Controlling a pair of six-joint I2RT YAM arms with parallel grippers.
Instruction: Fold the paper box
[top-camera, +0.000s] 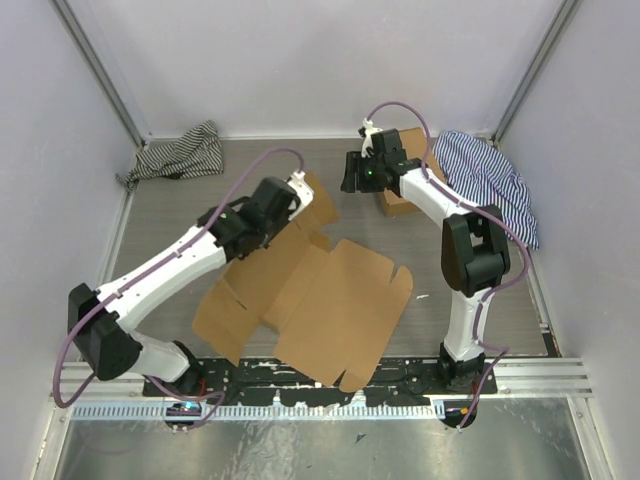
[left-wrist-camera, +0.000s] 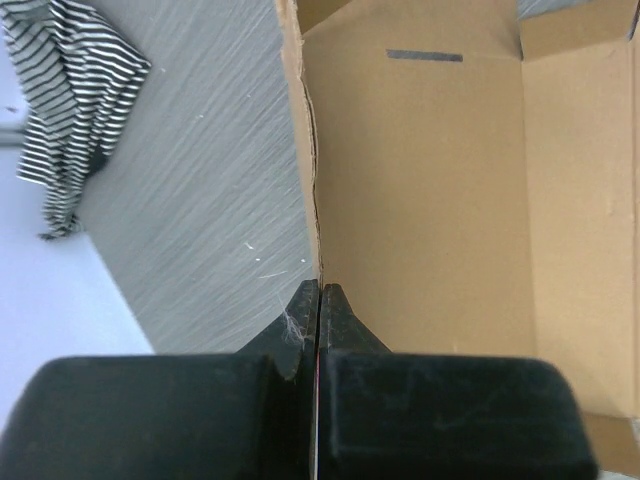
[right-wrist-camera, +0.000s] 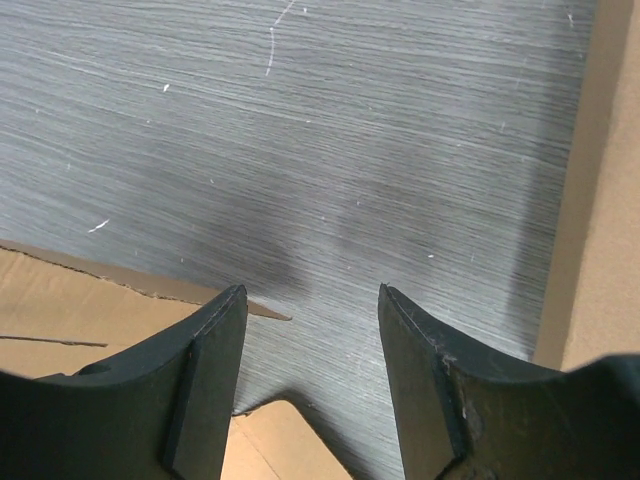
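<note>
The paper box lies mostly flat and unfolded in the middle of the table, brown cardboard with flaps and tabs. My left gripper is shut on the edge of its far flap, which stands raised. In the left wrist view that edge runs straight up from the pinched fingertips, with the box's inner panel to the right. My right gripper hovers open over bare table beyond the box. In the right wrist view its jaws hold nothing, and box flaps show at the lower left.
A smaller brown cardboard box sits behind the right arm; its side fills the right wrist view's right edge. Striped cloths lie at the back left and back right. White walls enclose the table.
</note>
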